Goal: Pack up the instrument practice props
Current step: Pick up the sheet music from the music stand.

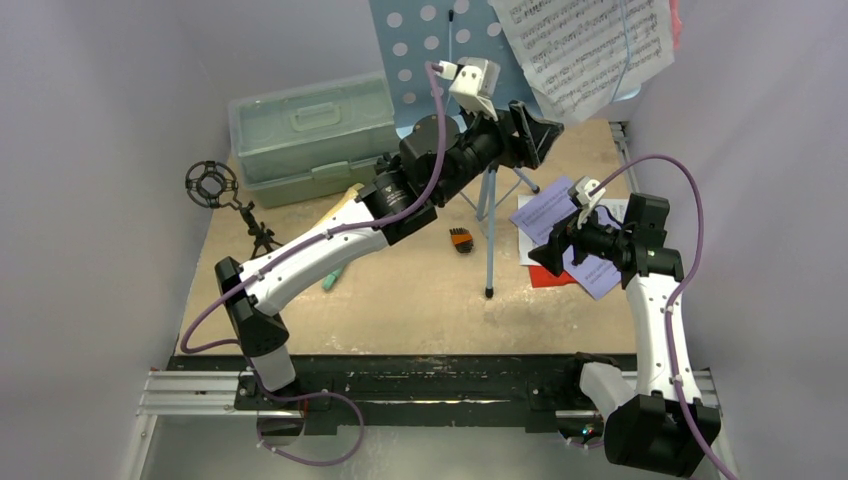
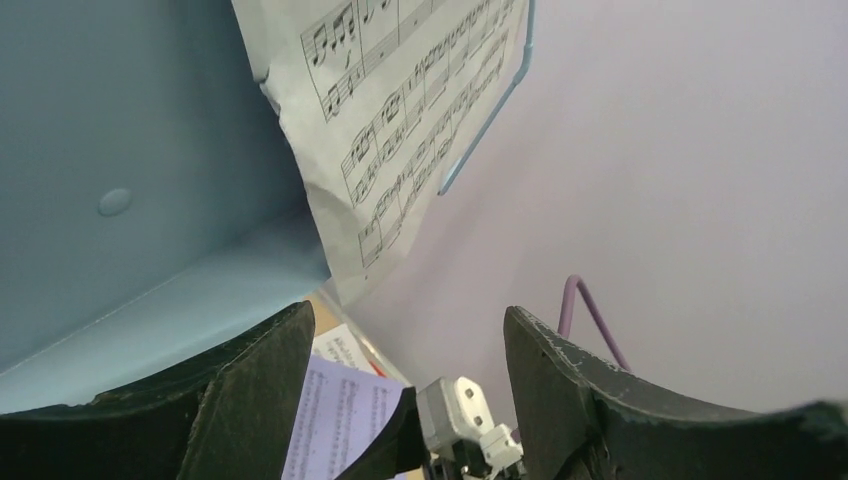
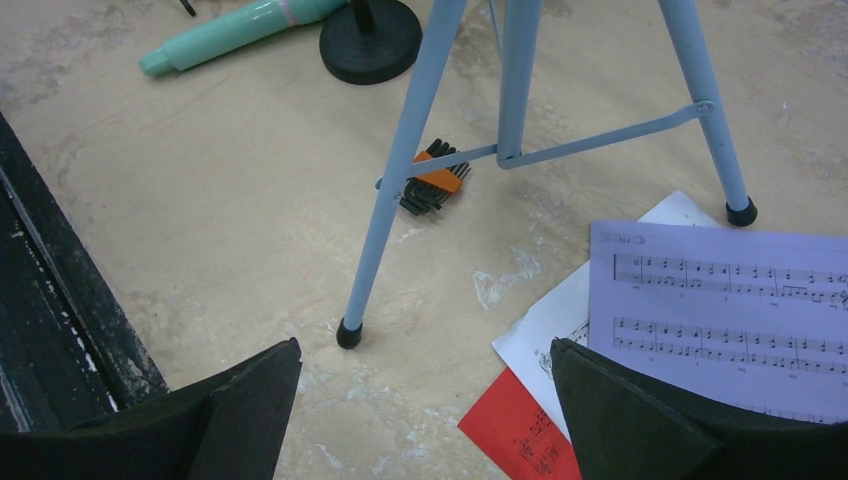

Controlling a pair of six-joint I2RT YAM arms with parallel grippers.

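Upper right of top view: white paper music sheet [image 1: 585, 45] on light-blue perforated rack [image 1: 410, 60]; likely thin, floppy, tear-prone; pinch lower corner. Left gripper [image 2: 405, 318] spread, empty, just below; right gripper [image 3: 425, 350] likewise spread.

Light blue across the music rack [image 1: 415, 60], patterned with rows of round holes; the same light blue down its tripod legs [image 3: 400, 190], tipped with black feet. White with black printed notation on the rack's sheet [image 1: 585, 50]. Pale purple with black staves on the purple sheet [image 3: 730, 310]; white with black notes on the white sheet [image 3: 545, 335]; bright red with dark notes on the red sheet [image 3: 510, 430]. Teal for one toy microphone [image 3: 240, 35], tan for the other microphone [image 1: 338, 207]. Black for the round-base holder [image 3: 370, 45] and the ring-top holder [image 1: 212, 185]. Orange and black on a small tool [image 3: 435, 180]. Pale translucent green for the case [image 1: 310, 135]. Mottled beige over the table [image 1: 420, 300]. White and black along the arms [image 1: 310, 255], purple on the cables [image 1: 437, 110], matte black on the left gripper [image 2: 405, 312] and right gripper [image 3: 425, 345].
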